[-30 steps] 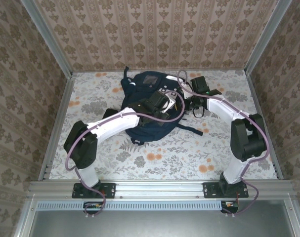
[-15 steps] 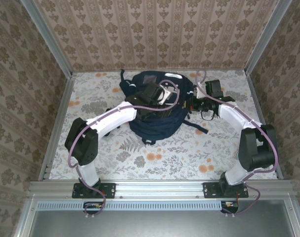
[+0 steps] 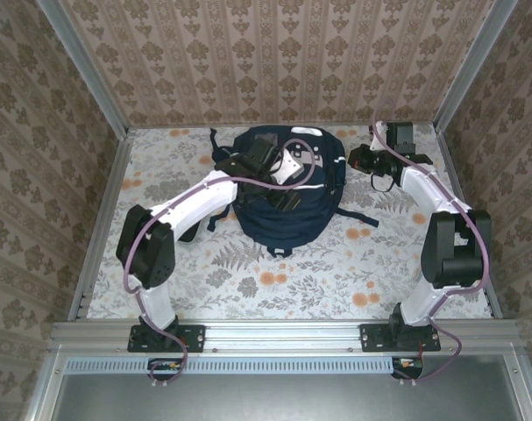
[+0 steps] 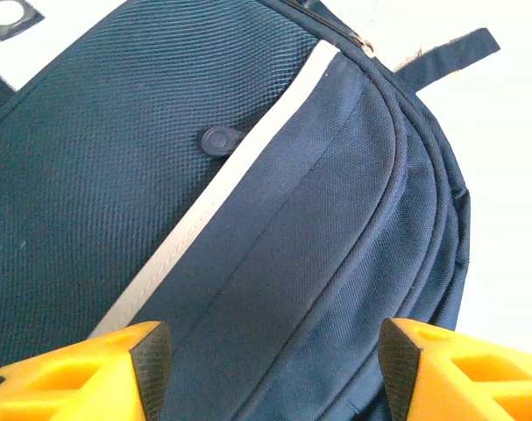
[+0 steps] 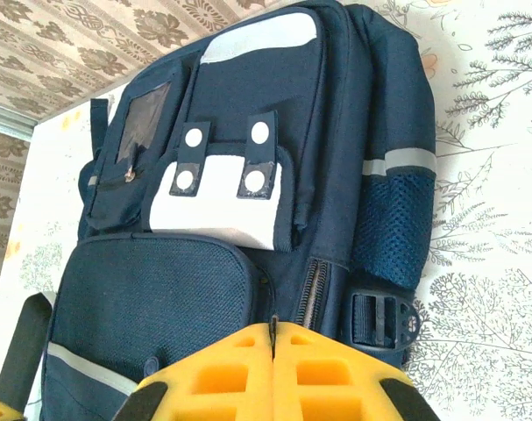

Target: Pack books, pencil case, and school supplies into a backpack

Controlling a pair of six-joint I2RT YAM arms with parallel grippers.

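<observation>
The navy backpack (image 3: 294, 215) lies flat at the back middle of the table, pale patches (image 5: 222, 206) toward the wall. My left gripper (image 3: 287, 199) hovers over its front panel, open, with only blue fabric (image 4: 274, 263) and a white stripe (image 4: 204, 219) between its yellow fingers (image 4: 147, 373). My right gripper (image 3: 360, 160) sits at the bag's right side. Its fingers are shut, holding nothing. The books and the pencil case are out of view.
A dark strap (image 3: 360, 217) trails from the bag toward the right. The floral table (image 3: 336, 272) lies bare in front of the bag. Wallpapered walls and metal posts (image 3: 103, 206) close in the left, back and right.
The backpack has slid back and to the right. My right gripper moved back toward the far right corner, still shut. My left arm reached further over the bag.
</observation>
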